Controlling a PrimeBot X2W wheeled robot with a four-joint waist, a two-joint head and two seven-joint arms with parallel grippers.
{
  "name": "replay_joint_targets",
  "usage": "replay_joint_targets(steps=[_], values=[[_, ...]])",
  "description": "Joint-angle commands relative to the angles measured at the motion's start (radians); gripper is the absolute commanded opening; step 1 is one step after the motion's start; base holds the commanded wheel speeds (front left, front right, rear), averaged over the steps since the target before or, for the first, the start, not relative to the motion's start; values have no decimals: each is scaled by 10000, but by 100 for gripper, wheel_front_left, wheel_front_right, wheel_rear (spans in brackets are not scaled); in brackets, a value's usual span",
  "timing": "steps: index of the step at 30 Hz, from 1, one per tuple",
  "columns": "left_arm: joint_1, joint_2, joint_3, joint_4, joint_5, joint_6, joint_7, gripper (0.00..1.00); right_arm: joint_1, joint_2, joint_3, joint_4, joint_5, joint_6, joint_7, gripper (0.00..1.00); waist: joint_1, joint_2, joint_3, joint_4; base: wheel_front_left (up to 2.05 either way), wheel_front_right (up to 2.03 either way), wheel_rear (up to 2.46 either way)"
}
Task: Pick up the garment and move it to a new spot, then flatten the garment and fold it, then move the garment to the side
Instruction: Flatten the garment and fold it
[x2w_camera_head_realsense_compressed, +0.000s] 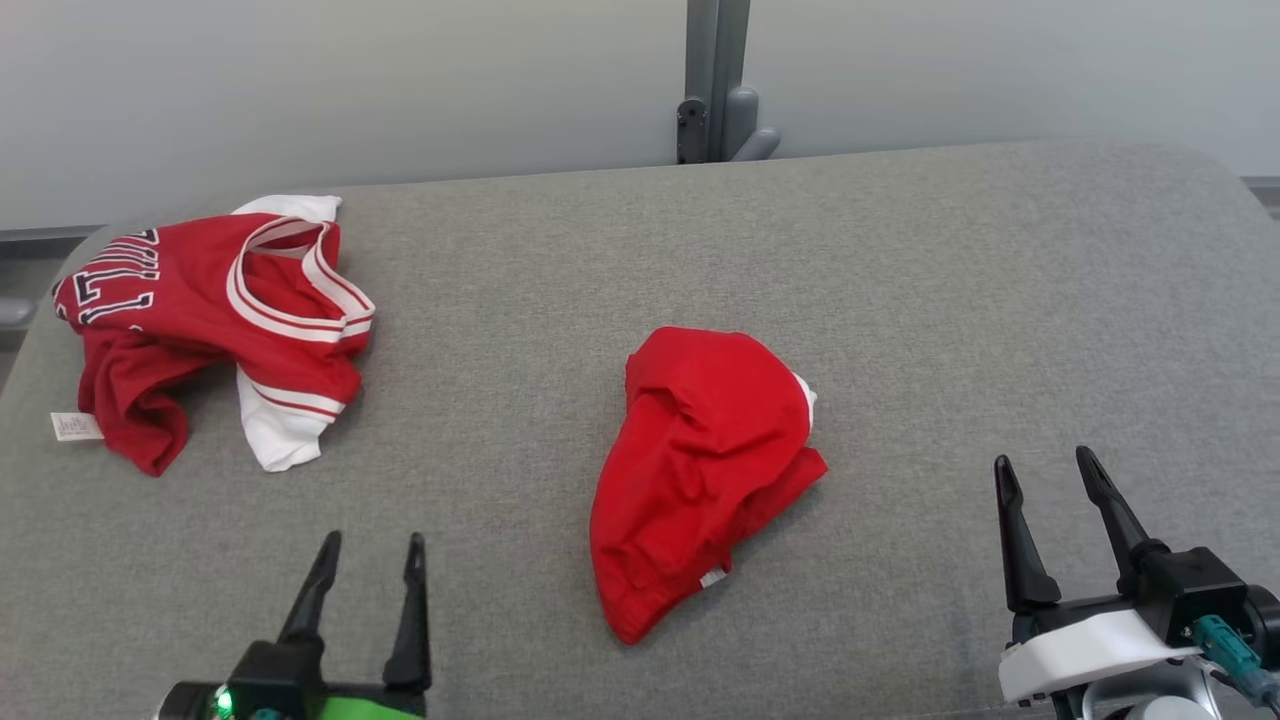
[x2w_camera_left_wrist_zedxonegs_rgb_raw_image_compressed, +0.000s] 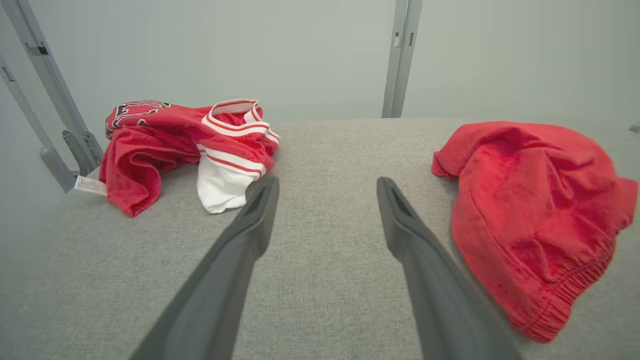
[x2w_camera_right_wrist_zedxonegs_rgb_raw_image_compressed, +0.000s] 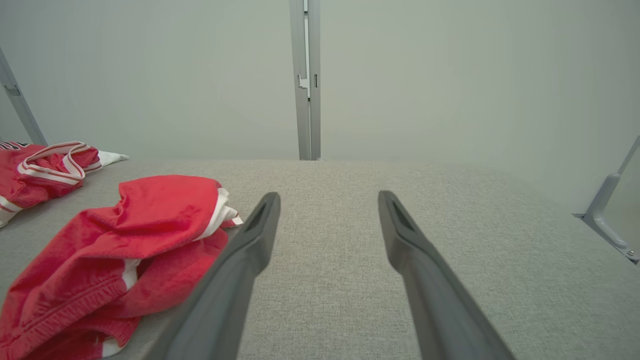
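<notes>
A crumpled plain red garment (x2w_camera_head_realsense_compressed: 700, 470) with an elastic hem lies in a heap near the middle of the grey padded table (x2w_camera_head_realsense_compressed: 950, 300). It also appears in the left wrist view (x2w_camera_left_wrist_zedxonegs_rgb_raw_image_compressed: 530, 210) and the right wrist view (x2w_camera_right_wrist_zedxonegs_rgb_raw_image_compressed: 125, 230). A second garment, a red jersey (x2w_camera_head_realsense_compressed: 200, 300) with white trim and lettering, lies bunched at the far left (x2w_camera_left_wrist_zedxonegs_rgb_raw_image_compressed: 165, 140) (x2w_camera_right_wrist_zedxonegs_rgb_raw_image_compressed: 40, 170). My left gripper (x2w_camera_head_realsense_compressed: 374, 542) (x2w_camera_left_wrist_zedxonegs_rgb_raw_image_compressed: 327, 182) hovers open near the front edge, left of the plain red heap. My right gripper (x2w_camera_head_realsense_compressed: 1045, 460) (x2w_camera_right_wrist_zedxonegs_rgb_raw_image_compressed: 329, 196) is open at the front right, apart from the cloth.
A grey metal post (x2w_camera_head_realsense_compressed: 715, 80) stands behind the table's back edge against a pale wall. Metal brackets (x2w_camera_left_wrist_zedxonegs_rgb_raw_image_compressed: 75, 145) sit off the left end and another bracket (x2w_camera_right_wrist_zedxonegs_rgb_raw_image_compressed: 605, 220) off the right end. Bare grey surface stretches across the right half.
</notes>
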Motion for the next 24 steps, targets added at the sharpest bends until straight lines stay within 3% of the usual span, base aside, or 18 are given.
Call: replay_joint_targets(steps=[1, 15, 19, 24], values=[[-244, -17, -105, -76, 86, -43, 3, 100, -93, -50, 0, -48, 49, -3, -33, 100, 0, 92, 91, -181, 0, 0, 0], [-1483, -6, -4681, 199, -461, -189, 724, 100, -440, -14, 159, -176, 186, -3, -33, 100, 0, 92, 626, -1909, 0, 0, 0], [-1758, 280, -5019, 1058, -441, -178, 1040, 100, -498, 13, 204, -173, 220, -3, -33, 100, 0, 92, 750, -2290, 0, 0, 0], [-2356, 389, -4767, 2209, -192, 203, 846, 100, -565, 40, 201, -169, 241, -3, -33, 100, 0, 92, 905, -2623, 0, 0, 0]])
